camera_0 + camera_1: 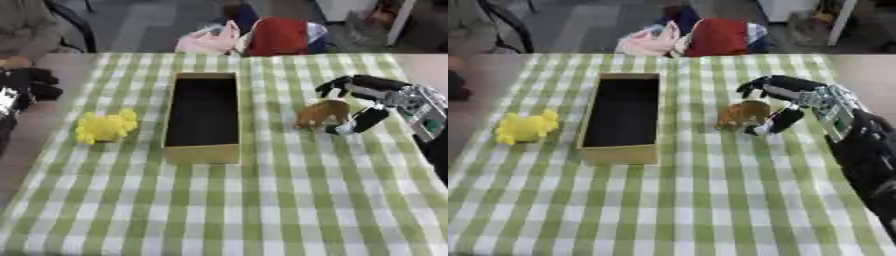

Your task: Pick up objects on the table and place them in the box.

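Worktop w/ green-and-white check cloth. Box, long, tan outside, dark inside, sits left of centre, long side running away from the robot; nothing visible in it.

Yellow toy lies on the cloth left of the box, near it but not touching.

Brown toy, small animal shape, stands on the cloth right of the box, clear gap between the two.

Right hand comes in from the right edge, black w/ silver parts. Fingers arch over the top and far side of the brown toy; thumb points down at its near right side, tip approx at the cloth. Hand is cupped around the toy, partly spread; can't tell if fingers or thumb actually touch it. Toy is on the cloth, not lifted.

Left hand shows at the left edge of the left eye view, dark, over the bare worktop edge off the cloth; finger state can't be made out.

Past the far edge: red, pink and blue stuff piled up.
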You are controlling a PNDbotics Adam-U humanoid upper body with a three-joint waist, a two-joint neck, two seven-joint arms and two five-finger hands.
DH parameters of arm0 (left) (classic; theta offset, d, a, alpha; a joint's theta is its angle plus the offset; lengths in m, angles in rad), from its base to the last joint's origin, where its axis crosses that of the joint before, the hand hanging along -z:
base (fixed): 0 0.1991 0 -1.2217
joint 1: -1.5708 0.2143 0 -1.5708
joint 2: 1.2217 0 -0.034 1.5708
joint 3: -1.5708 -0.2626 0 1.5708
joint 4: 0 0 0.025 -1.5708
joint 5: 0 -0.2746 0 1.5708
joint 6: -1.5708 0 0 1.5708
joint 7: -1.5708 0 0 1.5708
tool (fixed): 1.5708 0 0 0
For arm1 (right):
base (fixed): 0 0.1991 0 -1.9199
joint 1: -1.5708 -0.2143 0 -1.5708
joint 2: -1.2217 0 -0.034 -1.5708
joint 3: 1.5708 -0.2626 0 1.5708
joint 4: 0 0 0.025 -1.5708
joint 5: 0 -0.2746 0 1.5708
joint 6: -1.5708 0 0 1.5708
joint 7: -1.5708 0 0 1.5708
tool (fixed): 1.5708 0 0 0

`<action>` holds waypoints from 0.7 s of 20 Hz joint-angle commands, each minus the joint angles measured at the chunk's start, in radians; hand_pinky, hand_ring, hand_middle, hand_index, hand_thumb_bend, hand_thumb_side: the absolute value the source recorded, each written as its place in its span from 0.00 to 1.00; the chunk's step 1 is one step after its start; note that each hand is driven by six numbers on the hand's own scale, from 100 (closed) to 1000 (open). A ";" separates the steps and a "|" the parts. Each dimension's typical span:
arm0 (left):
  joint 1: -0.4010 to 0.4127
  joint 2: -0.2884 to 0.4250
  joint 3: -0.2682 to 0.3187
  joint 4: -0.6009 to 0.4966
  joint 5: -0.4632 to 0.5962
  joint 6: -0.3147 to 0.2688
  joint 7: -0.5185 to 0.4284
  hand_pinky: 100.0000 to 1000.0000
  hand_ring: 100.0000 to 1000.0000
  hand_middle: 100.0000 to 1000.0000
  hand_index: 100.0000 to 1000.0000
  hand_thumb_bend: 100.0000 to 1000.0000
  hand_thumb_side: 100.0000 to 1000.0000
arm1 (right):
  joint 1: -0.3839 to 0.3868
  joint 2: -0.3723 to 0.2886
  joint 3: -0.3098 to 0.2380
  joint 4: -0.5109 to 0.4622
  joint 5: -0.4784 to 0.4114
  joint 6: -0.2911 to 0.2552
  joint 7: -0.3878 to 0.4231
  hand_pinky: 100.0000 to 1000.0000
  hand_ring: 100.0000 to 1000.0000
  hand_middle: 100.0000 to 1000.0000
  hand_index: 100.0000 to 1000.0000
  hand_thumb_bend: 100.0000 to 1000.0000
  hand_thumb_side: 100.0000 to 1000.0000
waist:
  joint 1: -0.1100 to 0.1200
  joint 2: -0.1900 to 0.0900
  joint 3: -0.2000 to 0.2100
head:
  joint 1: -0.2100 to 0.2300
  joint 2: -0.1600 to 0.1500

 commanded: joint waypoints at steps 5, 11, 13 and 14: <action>-0.013 0.020 0.004 -0.009 0.005 -0.002 -0.002 0.74 0.65 0.62 0.73 0.07 0.76 | -0.020 -0.015 -0.015 0.001 0.071 0.010 -0.106 0.71 0.86 0.66 0.79 0.24 0.15 | 0.002 -0.013 0.001 | -0.003 -0.005; -0.013 0.018 0.004 -0.009 0.005 -0.001 -0.002 0.74 0.65 0.62 0.73 0.06 0.77 | -0.015 -0.013 -0.016 0.011 0.104 0.019 -0.175 0.68 0.80 0.52 0.68 0.09 0.04 | 0.004 -0.012 -0.001 | -0.003 -0.003; -0.013 0.017 0.004 -0.009 0.004 -0.001 -0.002 0.74 0.65 0.62 0.73 0.06 0.77 | -0.014 -0.013 -0.015 0.015 0.113 0.021 -0.186 0.67 0.78 0.49 0.64 0.08 0.03 | 0.004 -0.011 -0.001 | -0.003 -0.001; -0.013 0.017 0.004 -0.009 0.005 -0.001 -0.002 0.74 0.65 0.62 0.73 0.06 0.77 | -0.013 -0.012 -0.015 0.017 0.118 0.022 -0.188 0.67 0.78 0.48 0.63 0.07 0.04 | 0.004 -0.011 -0.001 | -0.004 -0.001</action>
